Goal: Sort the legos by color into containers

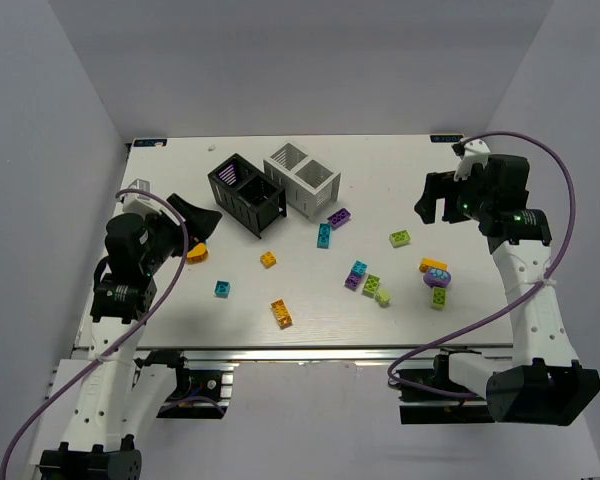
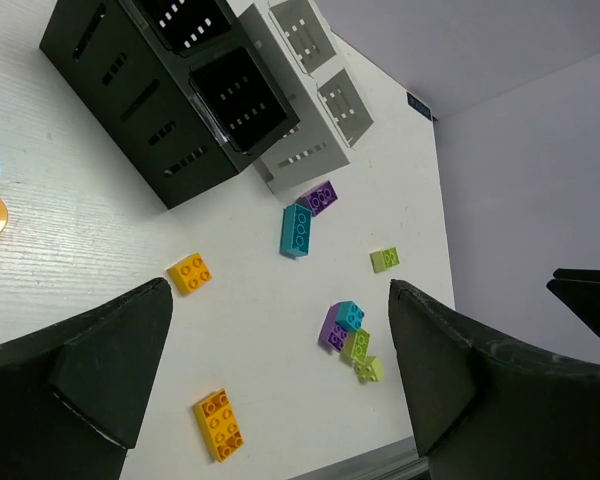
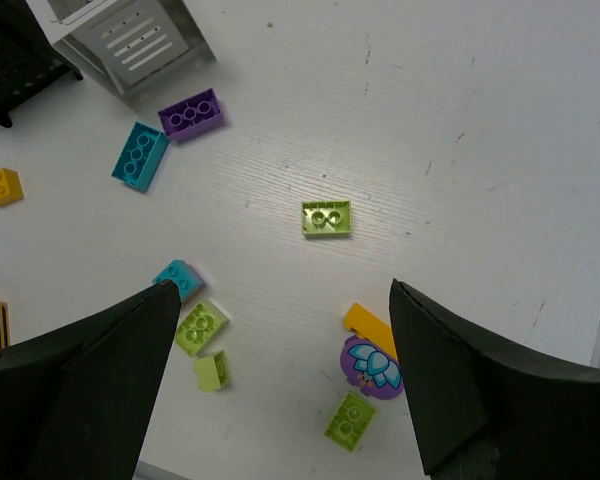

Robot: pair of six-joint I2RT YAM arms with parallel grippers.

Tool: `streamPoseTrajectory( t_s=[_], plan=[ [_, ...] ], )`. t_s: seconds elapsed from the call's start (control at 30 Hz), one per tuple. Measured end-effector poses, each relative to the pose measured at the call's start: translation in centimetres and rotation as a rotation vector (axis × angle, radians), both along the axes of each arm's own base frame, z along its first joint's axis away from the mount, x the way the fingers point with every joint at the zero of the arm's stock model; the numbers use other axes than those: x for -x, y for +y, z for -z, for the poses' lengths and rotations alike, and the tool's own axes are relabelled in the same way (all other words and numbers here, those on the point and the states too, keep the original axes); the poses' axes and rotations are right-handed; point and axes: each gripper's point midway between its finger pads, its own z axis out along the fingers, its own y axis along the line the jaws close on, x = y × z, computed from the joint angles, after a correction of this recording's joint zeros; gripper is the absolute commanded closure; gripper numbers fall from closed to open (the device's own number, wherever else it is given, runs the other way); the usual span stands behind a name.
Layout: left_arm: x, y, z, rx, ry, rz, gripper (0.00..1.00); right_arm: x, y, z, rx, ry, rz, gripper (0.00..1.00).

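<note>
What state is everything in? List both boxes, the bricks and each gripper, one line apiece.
Black slatted plastic box: upright, top open, no brick seen inside.
White slatted plastic box: upright, top open, no brick seen inside.
Small studded plastic bricks: loose on the white table, unsorted.
Left gripper: open, empty.
Right gripper: open, empty.

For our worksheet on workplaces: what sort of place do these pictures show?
Likely a robotics lab cell: a left arm and right arm bolted at a white table, plain walls around it, legos scattered beside a black container and a white container.
</note>
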Motion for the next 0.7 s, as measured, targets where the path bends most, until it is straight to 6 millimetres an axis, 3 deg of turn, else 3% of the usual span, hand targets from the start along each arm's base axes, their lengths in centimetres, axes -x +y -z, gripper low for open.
streamPoseTrajectory(
  t_s=[0.1, 0.17, 0.2, 0.27, 0.3, 0.33, 0.37, 0.4, 0.43, 0.53, 0.63, 0.67, 0.7],
  plan=[
    [-0.1, 0.2, 0.0, -0.004, 0.001, -0.013, 0.04, -0.1, 0.2, -0.4, 0.015, -0.024, -0.031, 0.11],
    [-0.2, 0.4, 0.1, -0.007, 0.003, -0.022, 0.14, 0.3, 0.9, -0.8, 0.063, -0.072, -0.147, 0.18],
    [-0.2, 0.5, 0.2, -0.008, 0.006, -0.028, 0.34, 0.9, 1.4, -0.9, 0.097, -0.11, -0.233, 0.4],
    [-0.3, 0.8, 0.5, -0.015, 0.019, -0.046, 0.61, 2.3, 2.4, -1.0, 0.128, -0.163, -0.36, 0.75],
    [-0.4, 0.9, 0.8, -0.016, 0.031, -0.057, 0.83, 3.1, 3.0, -0.9, 0.135, -0.18, -0.417, 0.89],
    [-0.5, 1.1, 1.2, -0.018, 0.047, -0.069, 0.88, 3.9, 3.5, -0.8, 0.137, -0.191, -0.47, 0.94],
    [-0.5, 1.3, 1.6, -0.031, 0.058, -0.078, 0.89, 4.4, 3.9, -0.6, 0.134, -0.196, -0.504, 0.84],
    [-0.5, 1.5, 2.1, -0.038, 0.078, -0.089, 0.89, 4.8, 4.2, -0.3, 0.127, -0.197, -0.531, 0.64],
    [-0.5, 1.8, 2.5, -0.044, 0.094, -0.1, 0.74, 5.0, 4.4, 0.0, 0.122, -0.194, -0.551, 0.29],
    [0.1, 2.7, 3.7, -0.06, 0.144, -0.153, 0.26, 5.8, 5.6, 2.0, 0.113, -0.153, -0.62, 0.18],
    [1.2, 3.8, 5.4, -0.059, 0.208, -0.226, 0.12, 6.4, 7.3, 3.5, 0.118, -0.112, -0.688, 0.17],
    [1.7, 4.1, 6.1, -0.061, 0.234, -0.249, 0.02, 6.6, 7.9, 3.8, 0.127, -0.109, -0.709, 0.17],
    [2.2, 4.4, 6.8, -0.065, 0.261, -0.266, 0.02, 6.8, 8.3, 4.1, 0.136, -0.104, -0.724, 0.14]
  ],
)
